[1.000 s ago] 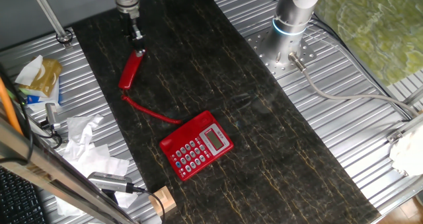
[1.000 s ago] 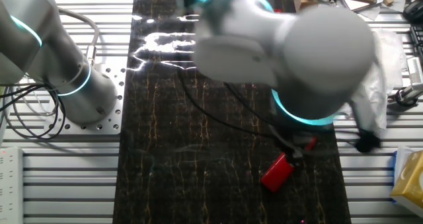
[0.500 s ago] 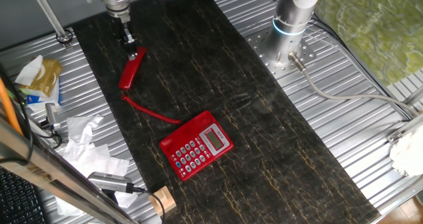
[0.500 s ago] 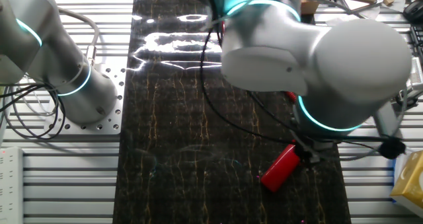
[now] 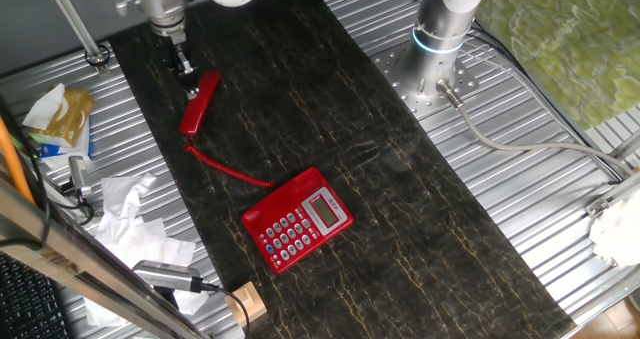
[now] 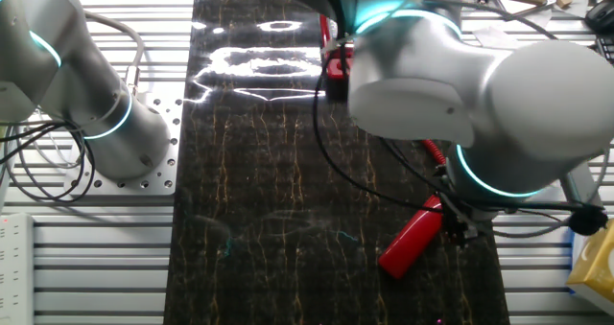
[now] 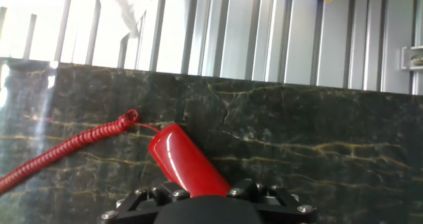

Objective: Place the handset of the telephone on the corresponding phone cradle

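Your gripper (image 5: 187, 71) has drifted left and toward the far end of the dark mat (image 5: 400, 209) over the last second, but the handset (image 5: 199, 103) has not moved with it, so the bar still lies just as it did. In the hand view the red handset runs straight in under the fingers, so you appear to be hovering over its far end, though the pads themselves are hidden. The near end looks to be resting on the mat. The coiled cord (image 5: 225, 165) trails from there to the telephone (image 5: 297, 219), which sits well apart, nearer the camera. Its phone cradle (image 5: 288, 192) is empty, and the grasp is still to come, I judge, and the carry is all ahead.
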Available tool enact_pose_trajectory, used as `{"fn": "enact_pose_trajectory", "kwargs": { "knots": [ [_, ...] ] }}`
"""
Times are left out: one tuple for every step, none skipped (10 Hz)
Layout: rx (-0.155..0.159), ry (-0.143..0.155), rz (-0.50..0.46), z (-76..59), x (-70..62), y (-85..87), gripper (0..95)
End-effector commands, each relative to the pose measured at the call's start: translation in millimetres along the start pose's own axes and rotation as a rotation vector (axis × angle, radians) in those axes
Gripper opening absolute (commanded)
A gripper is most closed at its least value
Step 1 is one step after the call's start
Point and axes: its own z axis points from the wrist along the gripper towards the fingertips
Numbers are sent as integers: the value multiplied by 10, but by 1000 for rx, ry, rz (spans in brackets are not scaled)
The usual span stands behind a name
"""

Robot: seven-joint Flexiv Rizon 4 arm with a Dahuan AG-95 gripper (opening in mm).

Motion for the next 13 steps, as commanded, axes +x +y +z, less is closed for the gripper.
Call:
{"fn": "enact_pose_trajectory", "kwargs": {
  "knots": [
    [-4,2,1,26,-1,-5,570],
    [-5,6,6,52,-10,-9,570],
    [-7,8,10,67,-14,-11,570],
    [-7,11,16,86,-20,-14,570],
    [1,14,16,97,-21,-16,570],
    [28,20,-2,107,-21,-18,570],
    [59,24,-28,112,-21,-18,570],
    [114,31,-92,113,-21,-18,570],
    [130,33,-131,113,-21,-18,570],
    [132,31,-158,113,-21,-18,570],
    [137,24,-195,113,-21,-17,760],
    [142,12,-250,114,-21,-17,760],
    [143,3,-274,115,-21,-14,760]
  ]
}}
